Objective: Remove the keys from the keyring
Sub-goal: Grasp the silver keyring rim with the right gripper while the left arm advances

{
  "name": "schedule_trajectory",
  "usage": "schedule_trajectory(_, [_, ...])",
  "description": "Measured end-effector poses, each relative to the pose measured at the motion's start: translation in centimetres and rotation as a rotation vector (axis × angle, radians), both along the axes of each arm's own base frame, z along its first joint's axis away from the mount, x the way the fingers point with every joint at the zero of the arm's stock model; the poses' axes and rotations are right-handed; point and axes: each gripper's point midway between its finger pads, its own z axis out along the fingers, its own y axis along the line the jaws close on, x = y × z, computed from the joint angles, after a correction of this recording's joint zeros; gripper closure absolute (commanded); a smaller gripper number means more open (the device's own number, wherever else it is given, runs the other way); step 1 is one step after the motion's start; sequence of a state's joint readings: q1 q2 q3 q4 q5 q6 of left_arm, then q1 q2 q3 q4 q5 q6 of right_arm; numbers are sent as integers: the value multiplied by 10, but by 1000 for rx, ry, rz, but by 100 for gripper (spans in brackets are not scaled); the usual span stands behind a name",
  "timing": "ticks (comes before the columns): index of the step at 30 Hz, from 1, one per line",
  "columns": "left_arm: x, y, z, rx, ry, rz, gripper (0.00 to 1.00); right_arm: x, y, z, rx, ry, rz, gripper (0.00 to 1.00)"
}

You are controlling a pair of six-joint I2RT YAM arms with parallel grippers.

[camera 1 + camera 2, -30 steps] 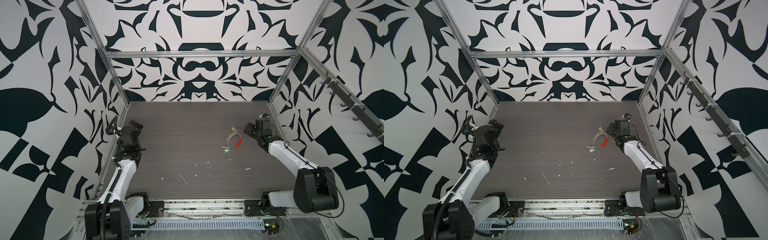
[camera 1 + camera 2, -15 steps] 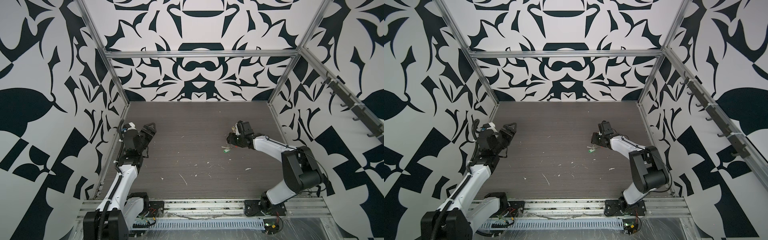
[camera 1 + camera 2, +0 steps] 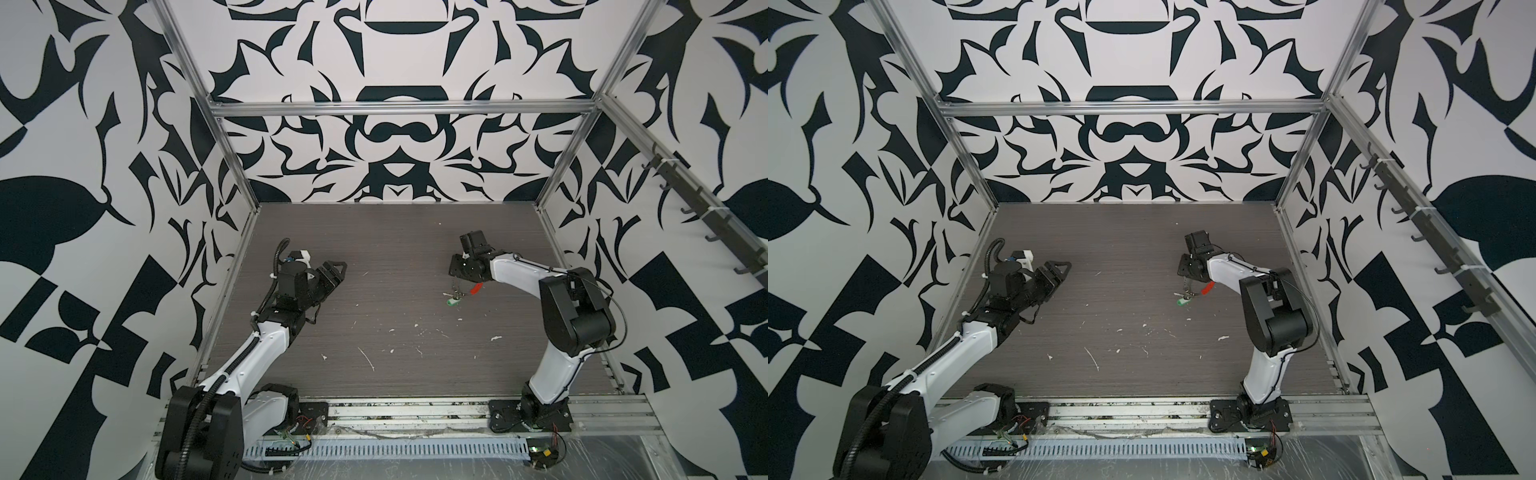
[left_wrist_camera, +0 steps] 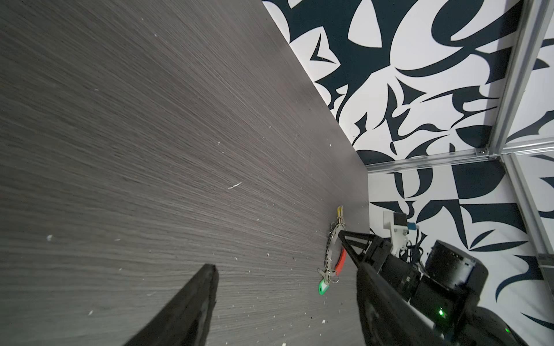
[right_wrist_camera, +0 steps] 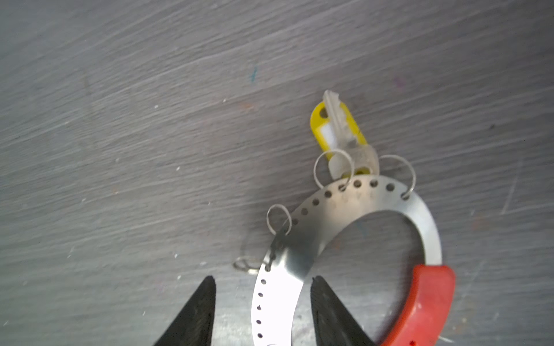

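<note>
The keyring (image 5: 329,206) lies on the table (image 3: 374,249) right of centre. Its perforated band runs between the parted, unclamped fingers of the right gripper (image 5: 263,281), with the yellow key (image 5: 338,131) beyond them — the left gripper (image 3: 334,274), spread and empty, hangs well apart.

Left tool (image 3: 334,272) aloft, jaws wide; right tool (image 5: 262,281) low, pointing down, jaws parted

We see the keyring (image 5: 344,203), bright polished metal, its red sleeve (image 5: 425,302) matt plastic; yellow key tag (image 5: 317,125), glossy plastic; table (image 5: 150,119), matt grey wood grain
</note>
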State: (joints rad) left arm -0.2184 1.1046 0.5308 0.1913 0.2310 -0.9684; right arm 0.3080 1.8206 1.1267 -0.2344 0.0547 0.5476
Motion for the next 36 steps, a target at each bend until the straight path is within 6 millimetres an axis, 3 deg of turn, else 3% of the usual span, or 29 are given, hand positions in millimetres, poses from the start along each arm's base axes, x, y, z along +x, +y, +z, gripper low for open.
schedule_trajectory(12, [0,-11,-8,-4,14,-46,23,12,-1,-24,-134,88,-77,37])
schedule_trajectory(16, [0,-12,-8,-3,11,-52,23,18,3,-25,-152,97,-103,47])
schedule_trajectory(20, [-1,-12,-7,3,6,-55,23,17,5,-27,-140,105,-117,64])
schedule_trajectory(29, [-4,-16,-3,2,-5,-85,23,11,15,-26,-83,99,-68,74])
schedule_trajectory(36, [-15,-38,3,-4,-32,-175,17,-4,36,-23,12,73,51,79])
